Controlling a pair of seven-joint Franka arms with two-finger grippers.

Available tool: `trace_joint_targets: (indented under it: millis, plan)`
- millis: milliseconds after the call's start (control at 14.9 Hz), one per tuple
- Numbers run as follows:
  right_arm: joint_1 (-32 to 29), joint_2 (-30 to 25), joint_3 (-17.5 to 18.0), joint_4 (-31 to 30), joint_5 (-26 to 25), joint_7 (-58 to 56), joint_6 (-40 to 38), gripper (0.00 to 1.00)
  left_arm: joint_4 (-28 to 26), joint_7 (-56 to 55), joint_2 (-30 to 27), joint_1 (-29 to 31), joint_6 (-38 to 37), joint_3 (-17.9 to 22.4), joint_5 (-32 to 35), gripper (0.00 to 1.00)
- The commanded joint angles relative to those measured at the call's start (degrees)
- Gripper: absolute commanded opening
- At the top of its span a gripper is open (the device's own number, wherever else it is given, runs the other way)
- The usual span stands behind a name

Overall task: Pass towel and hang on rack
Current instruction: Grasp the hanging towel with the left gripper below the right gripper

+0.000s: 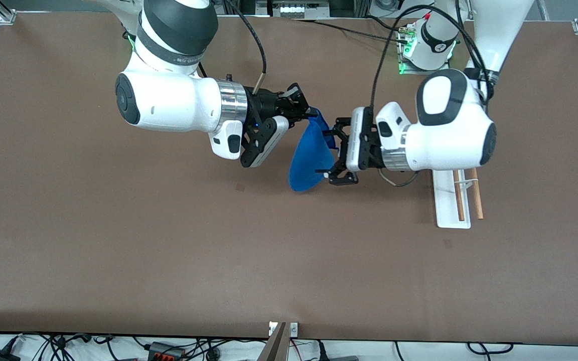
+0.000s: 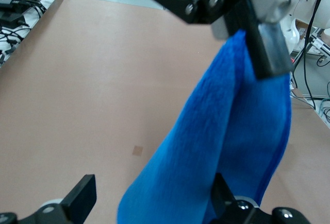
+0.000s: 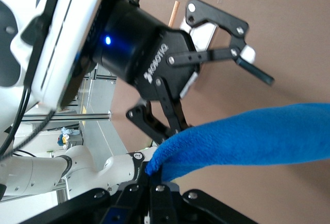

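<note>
**Handover in mid-air: one grip holding, one about to take**

We have the towel (image 1: 310, 155) pinched by its top corner in the right gripper (image 1: 305, 111), whose jaws are clamped tight on the cloth. Held that way, the rest hangs free below the jaws in a loose fold above the bench (image 1: 168, 260), touching nothing, which gives our other arm a clean edge to take.

The left gripper (image 1: 335, 155) sits level with the hanging cloth, its jaws spread wide, one finger on each side of the fold. In the left wrist view the blue cloth drops between those fingers (image 2: 82, 198), so we judge the grip is lined up but not yet made.

The rack (image 1: 457, 198) stands under the left arm, near its base end of the bench, rods bare. That suits the pass: once the left jaws close and the right ones let go, we reckon the towel has only a short carry to the rods.
</note>
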Motion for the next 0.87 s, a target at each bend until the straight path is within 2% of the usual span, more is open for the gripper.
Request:
trace_joint_targets:
  millis: [0, 268, 335, 402, 670, 804]
  plan:
    - [0.2, 0.6, -0.2, 1.3, -0.5, 0.7, 0.1, 0.00, 0.4, 1.3, -0.3, -1.4, 0.5, 0.1, -1.4, 0.94]
    - [0.4, 0.5, -0.2, 1.0, -0.6, 0.7, -0.3, 0.00, -0.6, 2.9, -1.0, -0.4, -3.8, 0.1, -1.2, 0.92]
    - [0.4, 0.5, -0.2, 1.0, -0.6, 0.8, -0.3, 0.00, -0.6, 3.3, -1.0, -0.5, -3.9, 0.1, -1.2, 0.76]
    - [0.4, 0.5, -0.1, 1.0, -0.6, 0.7, -0.4, 0.00, -0.6, 2.8, -1.1, -0.8, -3.9, 0.1, -1.3, 0.51]
    - [0.8, 0.5, -0.1, 1.0, -0.6, 0.7, -0.6, 0.00, -0.2, 1.7, -1.1, -1.0, -3.6, 0.3, -0.4, 0.01]
    - [0.8, 0.5, -0.1, 0.9, -0.7, 0.6, -0.6, 0.00, -0.3, -2.4, -2.3, -0.8, -3.7, 0.3, 3.0, 0.01]
